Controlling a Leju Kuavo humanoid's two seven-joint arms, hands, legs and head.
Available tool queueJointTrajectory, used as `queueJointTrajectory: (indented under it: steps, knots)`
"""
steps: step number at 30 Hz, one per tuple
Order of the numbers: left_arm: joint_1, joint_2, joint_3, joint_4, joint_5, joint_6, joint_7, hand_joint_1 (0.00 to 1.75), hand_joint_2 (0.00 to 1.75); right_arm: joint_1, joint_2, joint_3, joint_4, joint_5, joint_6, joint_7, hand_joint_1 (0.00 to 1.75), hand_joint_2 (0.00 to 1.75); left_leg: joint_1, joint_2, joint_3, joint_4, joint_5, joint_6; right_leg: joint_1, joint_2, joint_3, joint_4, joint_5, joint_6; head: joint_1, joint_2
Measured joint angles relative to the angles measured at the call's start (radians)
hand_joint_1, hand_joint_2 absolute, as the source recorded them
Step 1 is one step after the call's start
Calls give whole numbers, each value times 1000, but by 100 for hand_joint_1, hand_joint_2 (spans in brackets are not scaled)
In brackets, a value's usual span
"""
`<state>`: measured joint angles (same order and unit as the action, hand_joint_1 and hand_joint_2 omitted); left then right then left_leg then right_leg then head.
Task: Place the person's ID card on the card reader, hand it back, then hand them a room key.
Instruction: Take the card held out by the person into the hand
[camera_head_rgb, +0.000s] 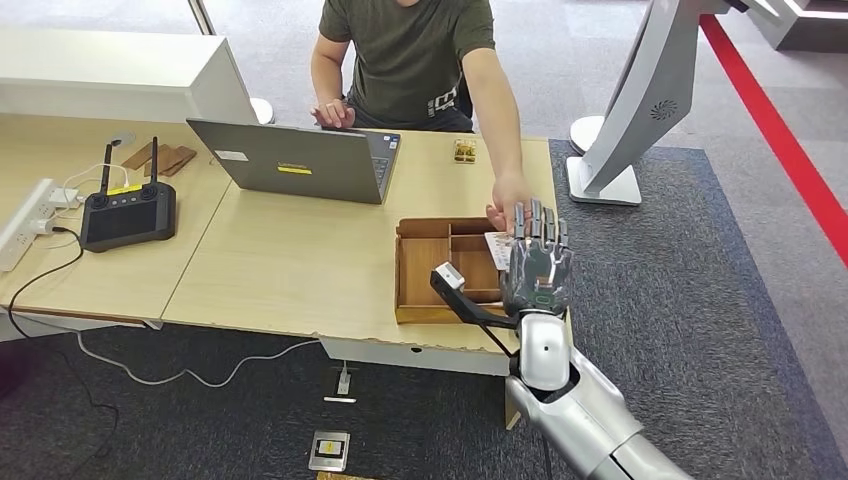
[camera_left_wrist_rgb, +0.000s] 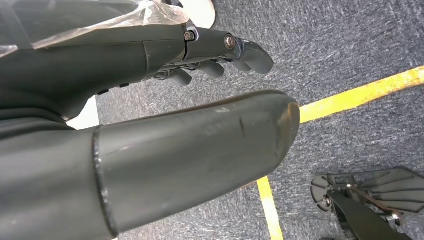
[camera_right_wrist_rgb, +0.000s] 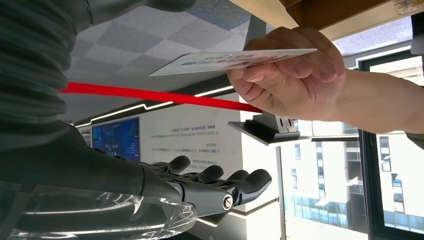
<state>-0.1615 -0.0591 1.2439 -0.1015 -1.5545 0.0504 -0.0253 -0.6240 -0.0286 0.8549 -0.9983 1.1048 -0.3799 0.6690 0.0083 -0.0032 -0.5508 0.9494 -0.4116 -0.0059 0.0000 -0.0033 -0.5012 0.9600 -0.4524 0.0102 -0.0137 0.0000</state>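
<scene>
Right hand raised at the wooden tray's right edge, fingers spread, holding nothing. ID card pinched in the person's hand just beyond. Left hand loosely curled, empty.

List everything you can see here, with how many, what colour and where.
Pale wooden table: one, mid-scene.
Grey open laptop: one, table's far side.
Black remote controller with two antennas: one, left part of table.
White power strip: one, table's left edge.
Brown wooden compartment tray: one, right part of table.
White printed ID card: one, pinched in the person's hand.
White stand base: one, on grey carpet, right.
Person in dark green T-shirt: one, behind table.
Person's hand: one, holding card out.
Robot's right hand: raised by tray, fingers spread.
Robot's left hand: hanging over carpet, fingers curled.
</scene>
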Motion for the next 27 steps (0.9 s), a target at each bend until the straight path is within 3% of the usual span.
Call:
queueJointTrajectory:
  steps: [1,4,5,21,27]
  knots:
    - [0,0,-1,0,0,0,0,0,0,4,0,-4,-5,3,0,0,48,175,0,0,0,0,0,0,0,0,0,0,0,0,0,0]
    - [0,-1,-7,0,0,0,0,0,0,12,0,-16,-18,5,0,0,154,175,0,0,0,0,0,0,0,0,0,0,0,0,0,0]
    - [0,-1,-8,0,0,0,-1,0,0,14,0,-19,-21,6,0,0,162,175,0,0,0,0,0,0,0,0,0,0,0,0,0,0]
    - [-2,-8,-34,0,0,-5,-4,0,0,47,-3,-71,-68,34,23,1,175,175,0,0,0,0,0,0,0,0,0,0,0,0,0,0]
    - [-1,-8,-38,0,0,-6,-5,0,0,75,-2,-98,-81,-9,-34,-38,175,175,0,0,0,0,0,0,0,0,-1,0,0,0,0,0]
